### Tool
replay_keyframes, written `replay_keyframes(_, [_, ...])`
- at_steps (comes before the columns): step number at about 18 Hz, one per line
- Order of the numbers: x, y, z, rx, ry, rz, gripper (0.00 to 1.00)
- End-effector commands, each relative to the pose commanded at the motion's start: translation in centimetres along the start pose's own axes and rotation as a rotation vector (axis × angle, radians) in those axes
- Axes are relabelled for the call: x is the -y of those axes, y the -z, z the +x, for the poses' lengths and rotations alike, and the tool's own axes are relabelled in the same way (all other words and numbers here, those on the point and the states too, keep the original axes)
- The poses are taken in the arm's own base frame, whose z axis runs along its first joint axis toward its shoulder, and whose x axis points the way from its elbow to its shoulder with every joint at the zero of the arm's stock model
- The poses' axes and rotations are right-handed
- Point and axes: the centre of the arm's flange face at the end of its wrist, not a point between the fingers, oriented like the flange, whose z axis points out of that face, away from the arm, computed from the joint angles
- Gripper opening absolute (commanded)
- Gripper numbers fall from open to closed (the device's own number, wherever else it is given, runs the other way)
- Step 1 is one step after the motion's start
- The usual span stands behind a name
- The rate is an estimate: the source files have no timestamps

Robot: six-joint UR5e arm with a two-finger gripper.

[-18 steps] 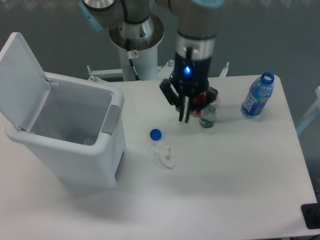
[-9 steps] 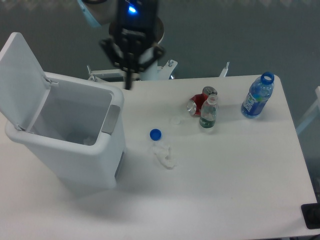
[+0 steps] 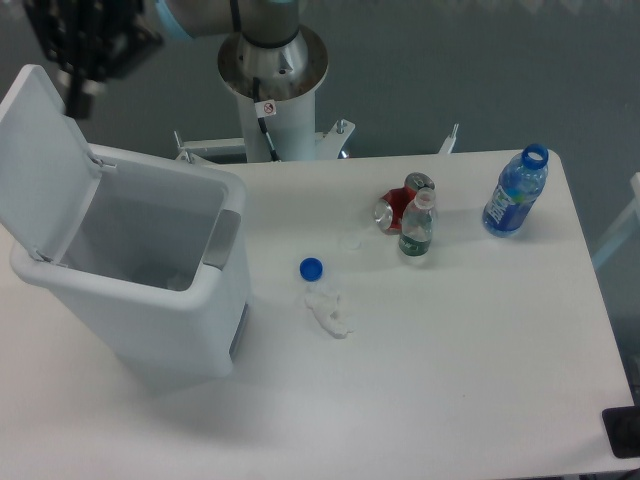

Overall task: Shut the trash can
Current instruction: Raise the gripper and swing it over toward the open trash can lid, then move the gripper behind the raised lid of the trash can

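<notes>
- The trash can [image 3: 140, 290] stands at the 9 o'clock side of the desk [image 3: 450, 380], with its lid [image 3: 40, 160] tilted up and open.
- The hand [image 3: 78, 100] hangs at 11 o'clock, just beside the top edge of the lid; it is blurred, so I cannot tell how far it is open or if it touches.
- A blue cap [image 3: 311, 268] lies near the centre.

You have the trash can [image 3: 140, 270] at frame left on the table [image 3: 450, 380], lid [image 3: 40, 160] raised — gripper [image 3: 80, 95] just above its top edge, upper left. Centre: cap [image 3: 311, 268], wrapper [image 3: 328, 310] below it. Right of centre — can [image 3: 395, 207], small bottle [image 3: 417, 228]; larger bottle [image 3: 515, 192] far right.
</notes>
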Motion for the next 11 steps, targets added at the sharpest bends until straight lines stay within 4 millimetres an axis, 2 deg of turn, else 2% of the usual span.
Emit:
replay_keyframes(3, [0.2,-0.4,2.0,-0.035,-0.148,0.0,0.03])
replay_keyframes(5, [0.0,-1.0,2.2,-0.049,-0.26,-0.009,0.03])
replay_keyframes(11, [-1.6,-2.8,3.2,-0.086,-0.416,-0.044,0.03])
